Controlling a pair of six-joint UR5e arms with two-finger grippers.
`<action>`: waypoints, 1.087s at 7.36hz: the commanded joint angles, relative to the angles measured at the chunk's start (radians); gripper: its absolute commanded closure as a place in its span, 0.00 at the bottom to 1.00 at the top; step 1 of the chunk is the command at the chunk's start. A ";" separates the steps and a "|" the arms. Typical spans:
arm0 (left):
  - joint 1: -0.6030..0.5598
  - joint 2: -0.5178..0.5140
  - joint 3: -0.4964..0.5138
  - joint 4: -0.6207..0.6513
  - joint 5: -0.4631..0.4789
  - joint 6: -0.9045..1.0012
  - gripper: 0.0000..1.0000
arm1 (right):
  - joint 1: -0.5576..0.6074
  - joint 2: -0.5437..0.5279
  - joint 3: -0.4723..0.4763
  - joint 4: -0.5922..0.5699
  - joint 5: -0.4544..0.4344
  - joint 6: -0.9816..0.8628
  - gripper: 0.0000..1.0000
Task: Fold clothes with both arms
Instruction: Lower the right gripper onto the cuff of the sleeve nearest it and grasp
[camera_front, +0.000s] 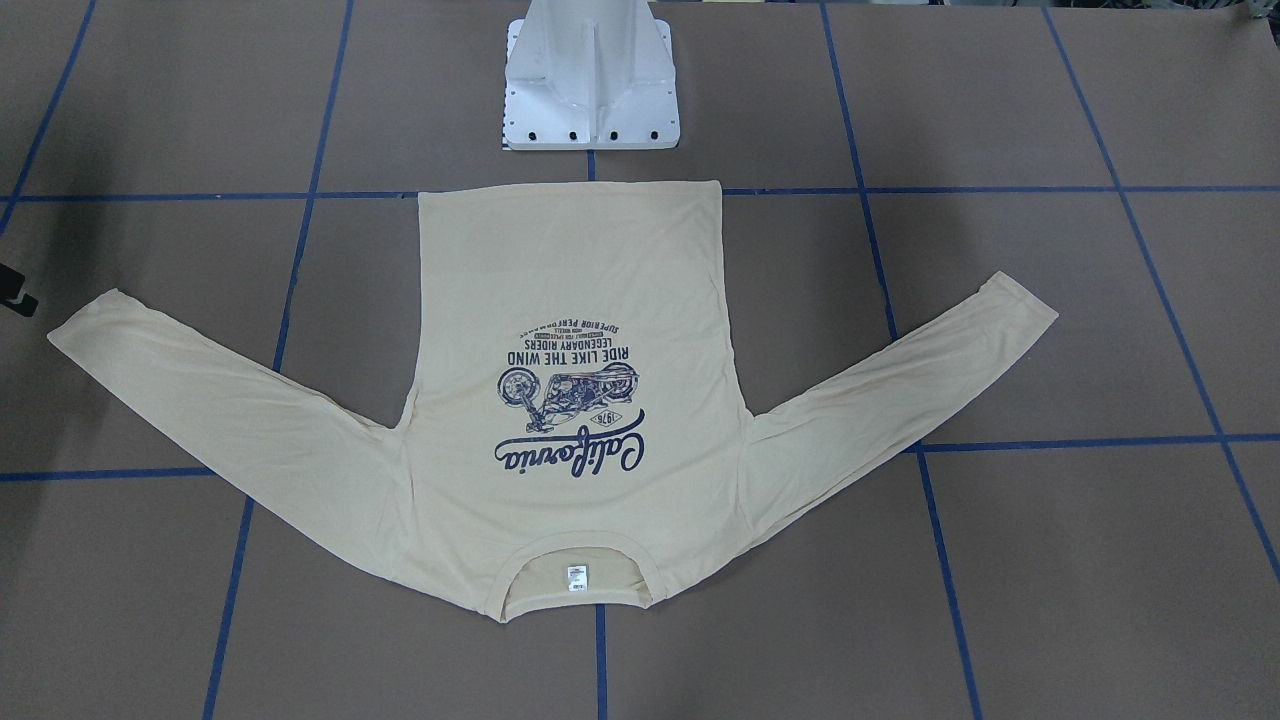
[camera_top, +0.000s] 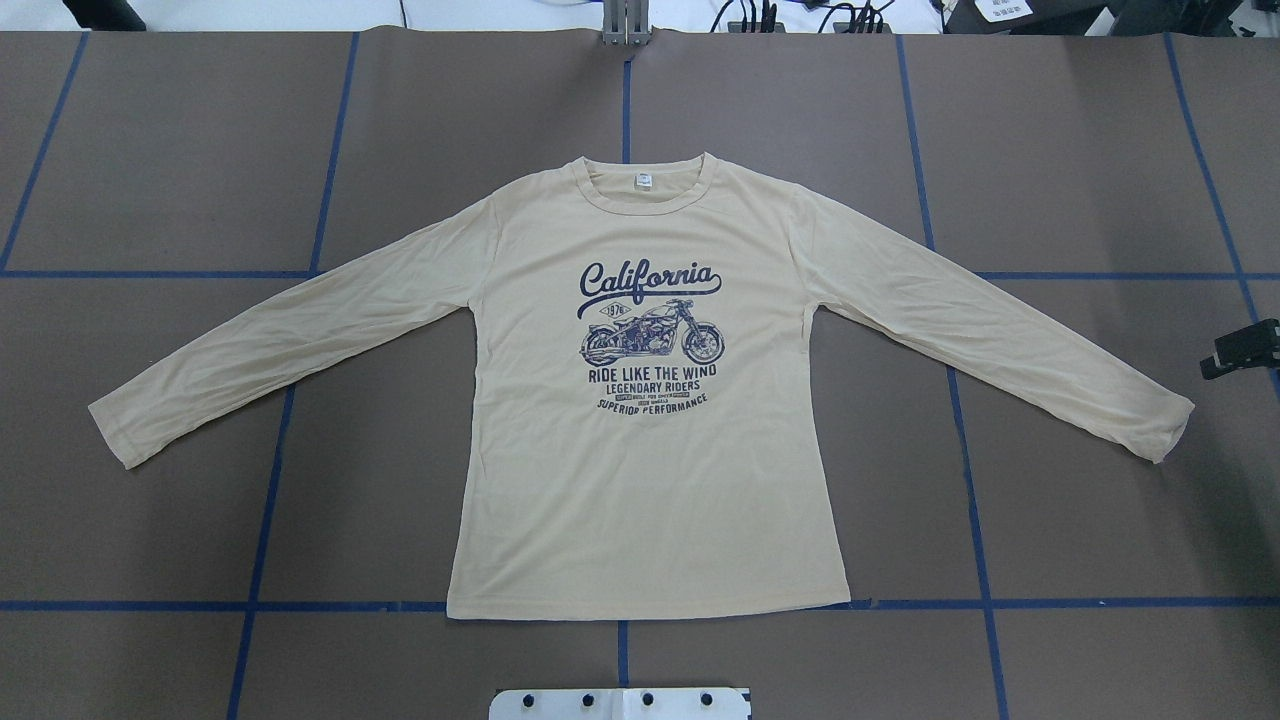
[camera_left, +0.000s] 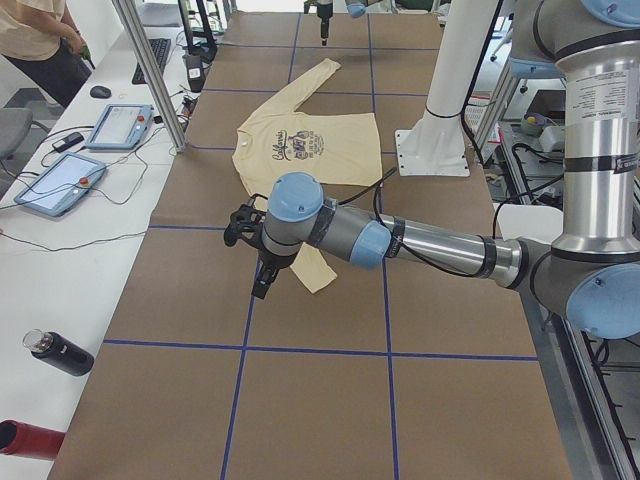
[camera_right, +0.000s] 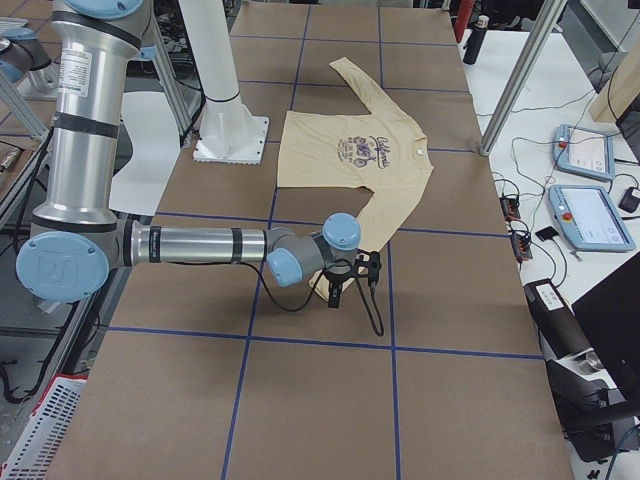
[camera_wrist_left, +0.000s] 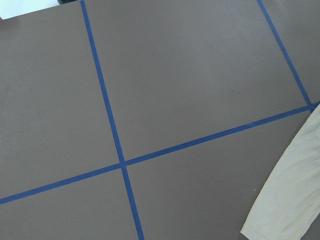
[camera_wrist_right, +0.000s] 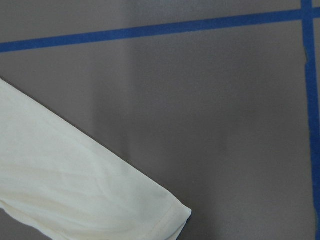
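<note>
End effectors first: the left end effector (camera_left: 262, 283) is parked near the left cuff (camera_top: 120, 435) and the right end effector (camera_right: 336, 293) near the right cuff (camera_top: 1165, 430). Both are spread.

The shirt (camera_top: 640, 480) is laid flat mid-desk (camera_top: 1100, 150), print up. Its long axis is run hem-to-collar, with the collar pointed away from the pedestal (camera_front: 590, 80).

Risk-wise, only one layer of thin fabric could get pinched, or the shirt could be skewed if the sleeves are pulled unevenly.

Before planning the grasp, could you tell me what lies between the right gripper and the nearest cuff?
Only bare table separates the right gripper and the cuff, as seen in the overhead view.
</note>
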 joint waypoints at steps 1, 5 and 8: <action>0.001 0.000 -0.003 0.001 -0.007 -0.002 0.00 | -0.082 0.007 -0.073 0.166 -0.039 0.169 0.05; 0.001 0.000 -0.007 0.001 -0.008 0.000 0.00 | -0.086 0.065 -0.161 0.174 -0.062 0.172 0.11; 0.001 0.000 -0.012 0.003 -0.008 0.000 0.00 | -0.085 0.047 -0.148 0.173 -0.040 0.174 0.11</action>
